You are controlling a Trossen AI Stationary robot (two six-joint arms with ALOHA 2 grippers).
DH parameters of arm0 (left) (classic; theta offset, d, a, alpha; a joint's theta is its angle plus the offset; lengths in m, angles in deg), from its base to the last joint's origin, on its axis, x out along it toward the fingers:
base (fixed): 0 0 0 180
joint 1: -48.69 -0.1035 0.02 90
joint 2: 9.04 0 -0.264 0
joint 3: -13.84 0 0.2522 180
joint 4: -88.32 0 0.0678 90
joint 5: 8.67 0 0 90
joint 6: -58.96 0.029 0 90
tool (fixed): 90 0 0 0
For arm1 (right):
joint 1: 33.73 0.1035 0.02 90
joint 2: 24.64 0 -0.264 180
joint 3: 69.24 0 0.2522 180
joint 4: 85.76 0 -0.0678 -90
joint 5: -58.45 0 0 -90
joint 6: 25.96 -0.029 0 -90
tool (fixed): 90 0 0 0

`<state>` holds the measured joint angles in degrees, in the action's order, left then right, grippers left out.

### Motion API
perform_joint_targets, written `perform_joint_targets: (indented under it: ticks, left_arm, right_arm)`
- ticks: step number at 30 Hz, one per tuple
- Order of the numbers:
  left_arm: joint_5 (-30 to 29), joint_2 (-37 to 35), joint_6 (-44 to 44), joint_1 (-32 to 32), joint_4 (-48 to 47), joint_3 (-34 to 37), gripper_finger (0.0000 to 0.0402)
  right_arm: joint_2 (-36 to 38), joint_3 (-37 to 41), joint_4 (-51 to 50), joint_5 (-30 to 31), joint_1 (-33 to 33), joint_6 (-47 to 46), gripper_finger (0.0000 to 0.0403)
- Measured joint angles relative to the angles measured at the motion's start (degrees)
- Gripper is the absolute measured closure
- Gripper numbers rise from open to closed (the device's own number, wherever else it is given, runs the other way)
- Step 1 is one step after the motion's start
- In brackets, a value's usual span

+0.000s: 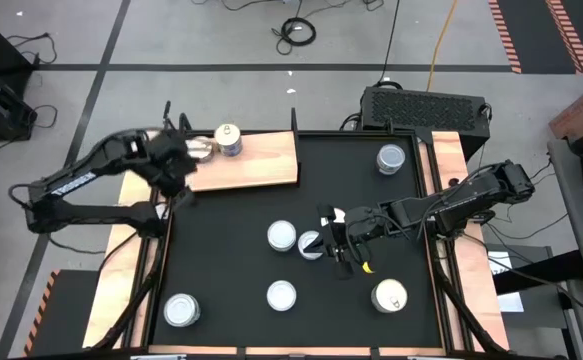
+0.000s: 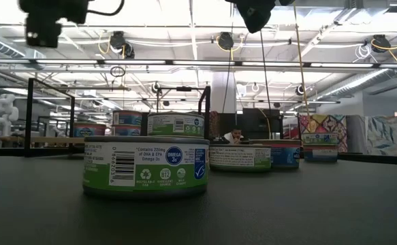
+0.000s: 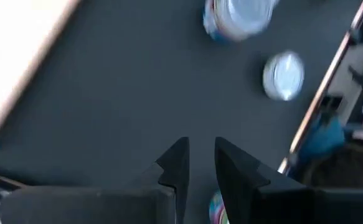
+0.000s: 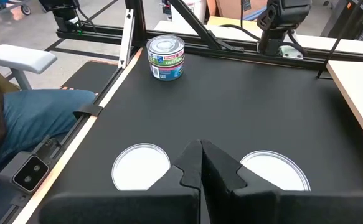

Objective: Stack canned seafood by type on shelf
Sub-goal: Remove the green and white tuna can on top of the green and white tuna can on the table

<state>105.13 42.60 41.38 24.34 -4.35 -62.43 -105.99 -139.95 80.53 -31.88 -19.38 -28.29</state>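
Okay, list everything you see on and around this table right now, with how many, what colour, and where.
Tins on the mat: six tops showing, five pale, one golden; spread over the mat.
Tins on the board: two, one gold-topped, one silvery beside it.
Wooden board: one, light wood, at the mat's far left corner.
Black mat: one, covering the tabletop.
Person: one, blue jeans, at the table's edge.
Left gripper: dark, at the board's left end.
Right gripper: dark, shut, mid-mat between two pale tins.
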Motion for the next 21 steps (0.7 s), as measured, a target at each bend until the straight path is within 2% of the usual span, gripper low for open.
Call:
perform_joint_targets:
  ticks: [5, 9, 15, 21]
  left_arm:
    - [2.91, -1.44, -3.99, 12.92, 4.10, 9.48, 0.0324]
    - [4.24, 1.28, -12.03, 24.86, 14.60, 13.67, 0.0324]
    - [4.18, 8.66, -23.93, 41.68, 30.63, 12.18, 0.0324]
    - [1.92, 14.56, -29.66, 52.88, 29.94, 9.65, 0.0324]
  right_arm:
    - [0.00, 0.00, 0.15, -0.01, 0.00, 0.06, 0.0403]
    - [0.00, 0.00, 0.13, 0.01, 0.00, 0.10, 0.0403]
    - [0.00, 0.00, 0.13, 0.01, 0.00, 0.26, 0.0403]
    - [0.00, 0.00, 0.13, 0.01, 0.00, 0.19, 0.0403]
